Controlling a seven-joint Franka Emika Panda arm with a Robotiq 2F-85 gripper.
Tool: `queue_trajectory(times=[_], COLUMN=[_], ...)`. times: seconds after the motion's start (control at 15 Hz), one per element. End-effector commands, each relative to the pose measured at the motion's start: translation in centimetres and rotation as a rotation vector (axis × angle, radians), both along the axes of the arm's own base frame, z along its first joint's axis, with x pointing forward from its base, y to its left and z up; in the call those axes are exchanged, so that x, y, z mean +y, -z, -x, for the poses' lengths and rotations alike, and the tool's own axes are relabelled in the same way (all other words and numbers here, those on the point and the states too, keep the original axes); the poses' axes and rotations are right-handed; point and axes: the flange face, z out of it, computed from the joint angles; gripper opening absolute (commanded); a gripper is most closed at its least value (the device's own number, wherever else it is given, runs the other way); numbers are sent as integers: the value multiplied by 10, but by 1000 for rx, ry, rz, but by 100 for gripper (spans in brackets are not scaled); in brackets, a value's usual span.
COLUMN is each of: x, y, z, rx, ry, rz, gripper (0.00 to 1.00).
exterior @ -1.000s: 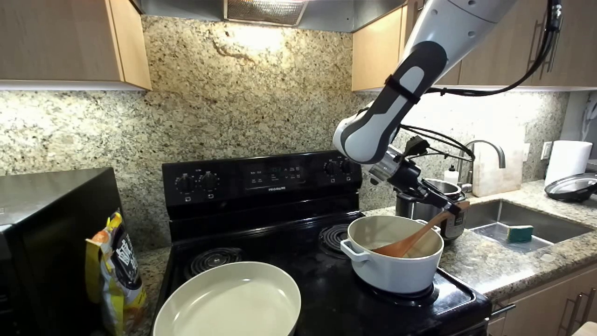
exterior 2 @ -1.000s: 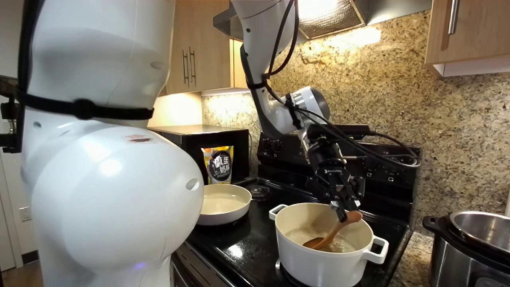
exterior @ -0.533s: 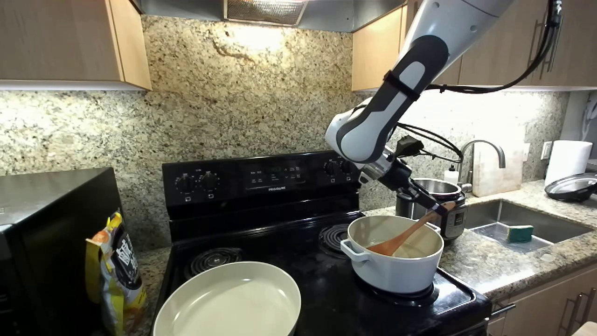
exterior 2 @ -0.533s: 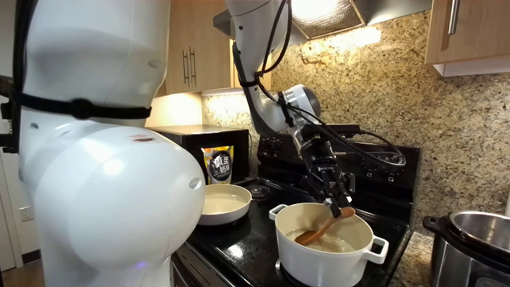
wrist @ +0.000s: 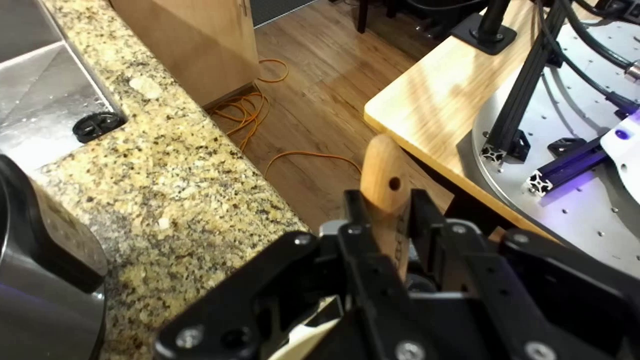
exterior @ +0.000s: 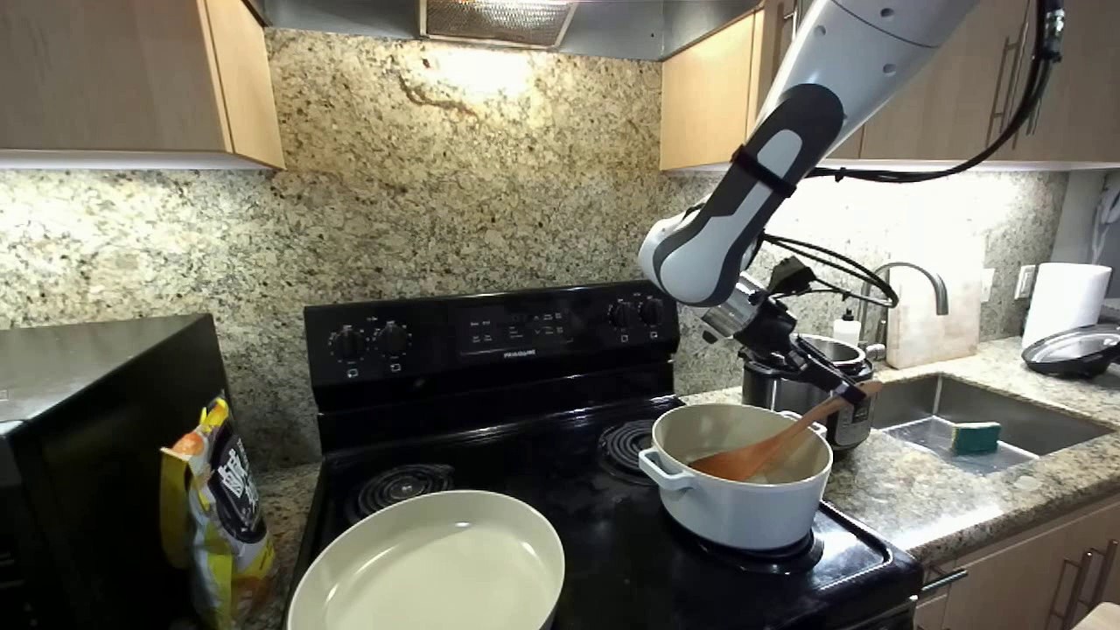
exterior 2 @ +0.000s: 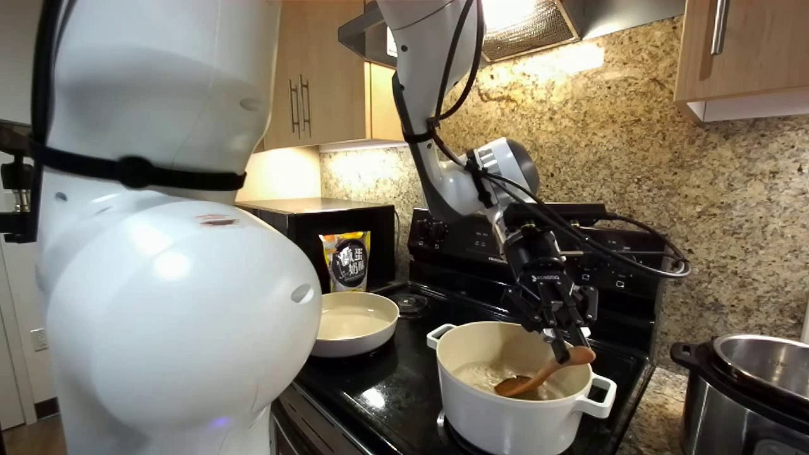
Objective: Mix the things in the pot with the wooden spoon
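Observation:
The wooden spoon shows in both exterior views (exterior: 757,453) (exterior 2: 540,377). It slants, its bowl down in the white pot (exterior: 744,516) (exterior 2: 505,420) and its handle end above the rim. My gripper (exterior: 849,394) (exterior 2: 571,349) is shut on the handle's upper part, over the pot's far-right side in an exterior view. In the wrist view the handle end (wrist: 384,172) sticks up between the fingertips (wrist: 387,200). The pot holds shallow, cloudy liquid (exterior 2: 475,374). I cannot make out a separate food mass; the spoon's bowl covers part of the bottom.
The pot stands on a burner of the black stove (exterior: 612,542). A shallow pale dish (exterior: 446,569) stands at the front left. A steel pot with black handles (exterior 2: 714,404) stands close beside the white pot. A sink (exterior: 1032,407), a bag (exterior: 229,507) and a microwave (exterior: 87,455) flank the stove.
My gripper and the spoon shifted toward the shallow dish half a second ago, then came back toward the steel pot. The spoon's bowl slid through the liquid with them. The white pot stayed in place.

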Motion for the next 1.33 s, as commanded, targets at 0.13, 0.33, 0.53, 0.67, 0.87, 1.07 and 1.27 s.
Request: queue_trajectory(times=[0.13,0.33,0.53,0.67,0.87,1.07,1.27], x=[-24,-16,-2,9,22,27,24], y=[-3,2,1,-1,-6,-7,-5], z=[20,30,38,37,27,12,1], rx=[32,63,53,43,-3,-59,-81], ry=[65,-7,-93,-140,-160,-123,-60], rz=[31,13,18,24,-7,-54,-63], gripper=[7,7,7,7,7,7,7])
